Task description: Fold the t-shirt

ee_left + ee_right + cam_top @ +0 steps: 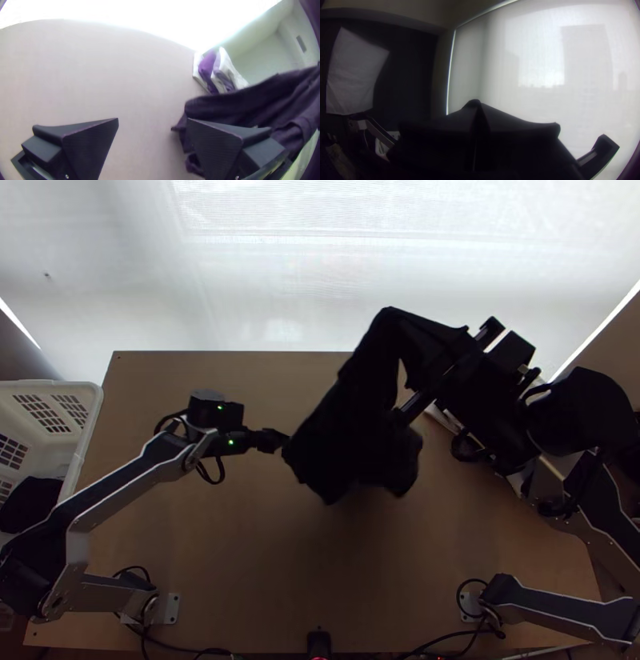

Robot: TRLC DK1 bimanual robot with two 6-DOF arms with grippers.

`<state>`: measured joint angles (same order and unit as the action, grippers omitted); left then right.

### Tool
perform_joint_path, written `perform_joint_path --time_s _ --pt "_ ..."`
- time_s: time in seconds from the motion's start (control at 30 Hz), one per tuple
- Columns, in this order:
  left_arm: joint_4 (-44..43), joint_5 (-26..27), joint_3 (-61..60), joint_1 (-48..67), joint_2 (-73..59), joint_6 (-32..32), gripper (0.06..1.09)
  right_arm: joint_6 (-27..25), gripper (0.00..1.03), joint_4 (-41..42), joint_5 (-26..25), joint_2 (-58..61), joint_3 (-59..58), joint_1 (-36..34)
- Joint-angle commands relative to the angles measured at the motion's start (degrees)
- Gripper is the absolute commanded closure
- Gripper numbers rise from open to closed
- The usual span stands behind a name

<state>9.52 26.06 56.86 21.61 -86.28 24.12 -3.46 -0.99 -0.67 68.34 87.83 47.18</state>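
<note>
The black t-shirt (352, 420) hangs bunched in the air over the table's middle, its upper part at my right gripper (428, 352). In the right wrist view dark cloth drapes around the right gripper (475, 108), which is shut on it. My left gripper (276, 440) is level with the shirt's lower left edge. In the left wrist view the left gripper (152, 123) stands open, nothing between its fingers, with the hanging t-shirt (240, 106) behind one finger.
A white basket (92, 412) with dark cloth in it stands at the table's left edge. White and purple folded cloths (216, 71) lie by a pale wall (266, 50), seen in the left wrist view. Bare wooden table (240, 556) lies in front of the shirt.
</note>
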Motion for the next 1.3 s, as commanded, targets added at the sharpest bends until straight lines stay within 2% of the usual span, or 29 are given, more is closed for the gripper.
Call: perform_joint_path --time_s 0.0,0.13,0.27,0.83,1.1,1.27 --pt "-1.7 -4.2 2.1 -8.9 3.2 2.7 0.1 -0.3 1.0 1.0 0.4 1.8 2.4 8.3" --pt "-2.1 -4.9 2.9 -14.0 4.3 3.3 0.1 1.7 1.0 0.7 0.4 1.4 3.2 10.3" --pt "-2.1 -4.9 2.8 -16.6 4.5 3.7 0.1 1.5 1.0 1.0 0.5 3.2 5.9 13.6" --pt "-6.9 -5.7 2.3 -16.9 1.2 7.6 0.1 1.2 1.0 3.2 2.7 10.1 15.2 25.3" --pt "-7.3 -5.7 2.9 -16.4 0.1 8.0 0.1 1.7 1.0 2.1 3.2 14.9 21.6 26.9" --pt "-7.3 -5.7 3.3 -16.6 0.1 8.0 0.1 1.1 1.0 0.9 2.6 12.2 14.3 23.6"
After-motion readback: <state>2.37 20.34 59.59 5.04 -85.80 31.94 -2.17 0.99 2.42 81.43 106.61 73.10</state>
